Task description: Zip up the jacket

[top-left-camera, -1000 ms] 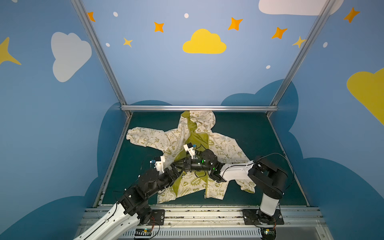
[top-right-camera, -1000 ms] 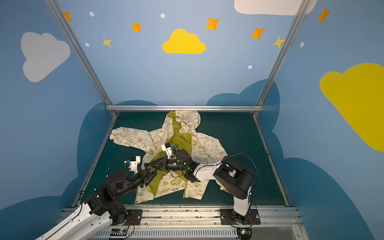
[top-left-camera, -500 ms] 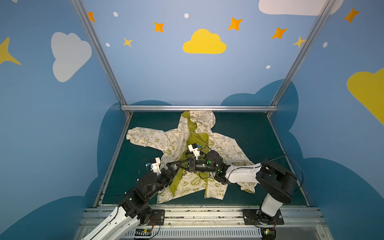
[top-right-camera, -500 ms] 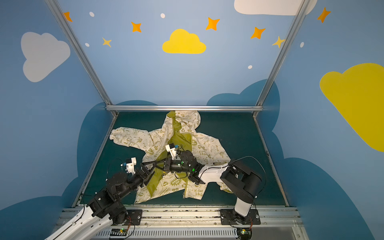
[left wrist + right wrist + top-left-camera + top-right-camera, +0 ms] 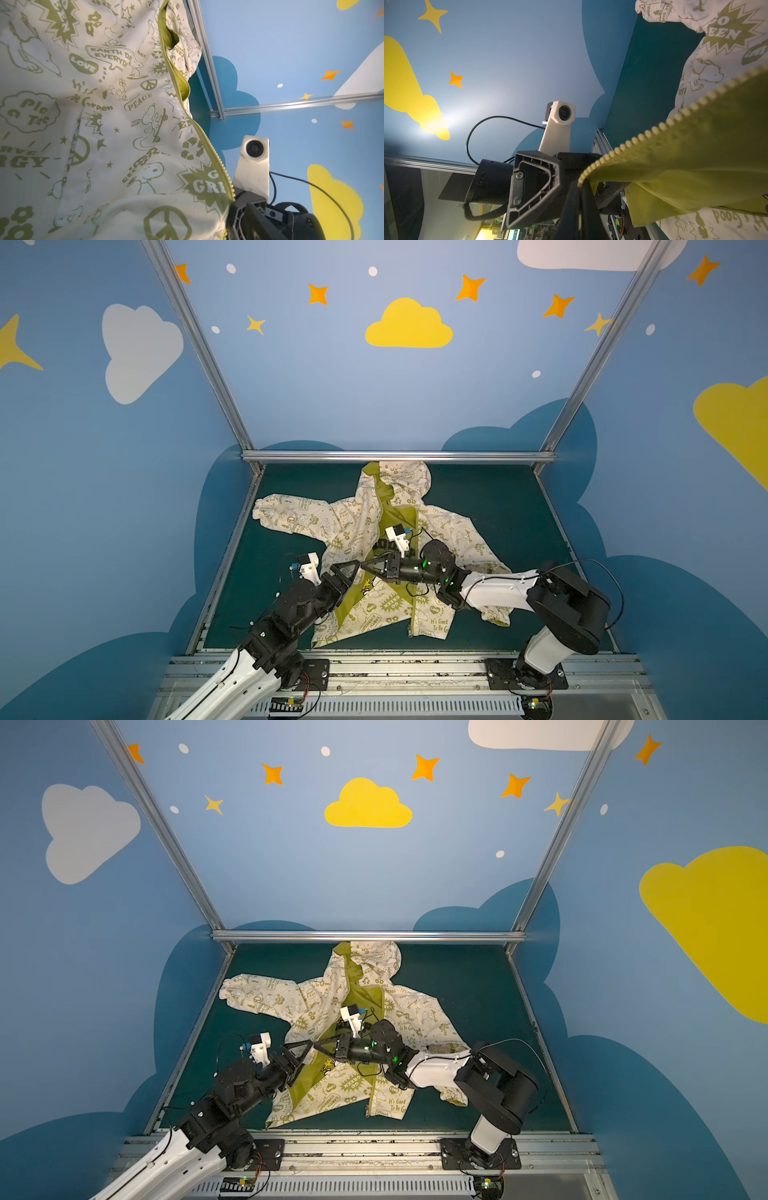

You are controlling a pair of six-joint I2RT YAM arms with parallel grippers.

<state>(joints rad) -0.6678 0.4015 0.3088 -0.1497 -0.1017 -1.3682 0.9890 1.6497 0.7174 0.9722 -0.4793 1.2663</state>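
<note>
So the jacket (image 5: 453, 531) is lying unzipped on the dark green mat (image 5: 498, 497). Its hood (image 5: 405, 479) is at the far rail (image 5: 399, 456) and its hem is on the near side, with the olive lining (image 5: 399, 518) showing down the middle. It looks light and totally floppy, just thin fabric that'll bunch and slide, so I wouldn't bother pinching the loose cloth. The zipper teeth (image 5: 654, 131) along the front edge are probably the firmest bit, and that's where I'd grab. Low down toward the near hem would be best, since the two ends have to mate there before anything zips. The right gripper (image 5: 365, 565) is clamped tight on that toothed edge about midway up the opening, lifting it off the mat. You can see the tape pinched in its fingers (image 5: 579, 207) in the right wrist view. The left gripper (image 5: 348, 568) is right up against it from the left with its jaws apart. The same edge seems to run between them, but the left gripper holds nothing. The left sleeve (image 5: 282, 514) is flung out far-left, well clear.
</note>
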